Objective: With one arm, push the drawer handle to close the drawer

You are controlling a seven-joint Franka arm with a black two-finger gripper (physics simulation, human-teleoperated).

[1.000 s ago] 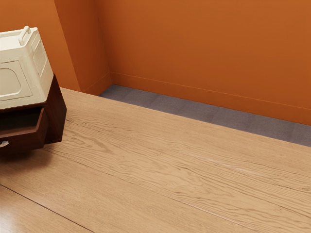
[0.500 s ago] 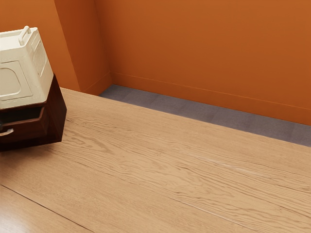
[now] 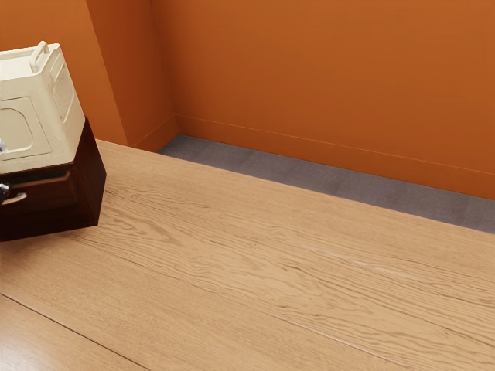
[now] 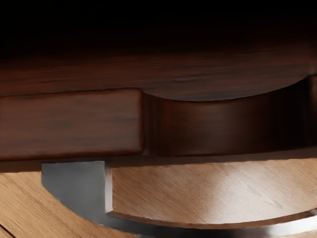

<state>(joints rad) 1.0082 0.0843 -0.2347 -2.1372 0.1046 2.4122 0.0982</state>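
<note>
At the exterior view's left edge, the tip of my gripper (image 3: 5,190) shows dark against the drawer front, beside the silver handle (image 3: 15,199). Whether it touches the handle cannot be made out. The dark brown drawer (image 3: 48,202) sits in the cabinet (image 3: 92,182) with its front close to the cabinet's face; whether it is fully flush is unclear. In the wrist view the drawer's top edge (image 4: 69,121) has a curved notch, and the grey metal handle (image 4: 77,191) curves out from the front below it.
A cream-coloured box (image 3: 46,116) with a small top handle stands on the cabinet. The wooden table (image 3: 271,263) spreads toward the exterior view's right, with an orange wall (image 3: 332,85) behind it.
The drawer has slid inward, its dark opening narrowing from wide to almost nothing, and the handle has moved in with it. My gripper's tip has come into sight beside the handle.
</note>
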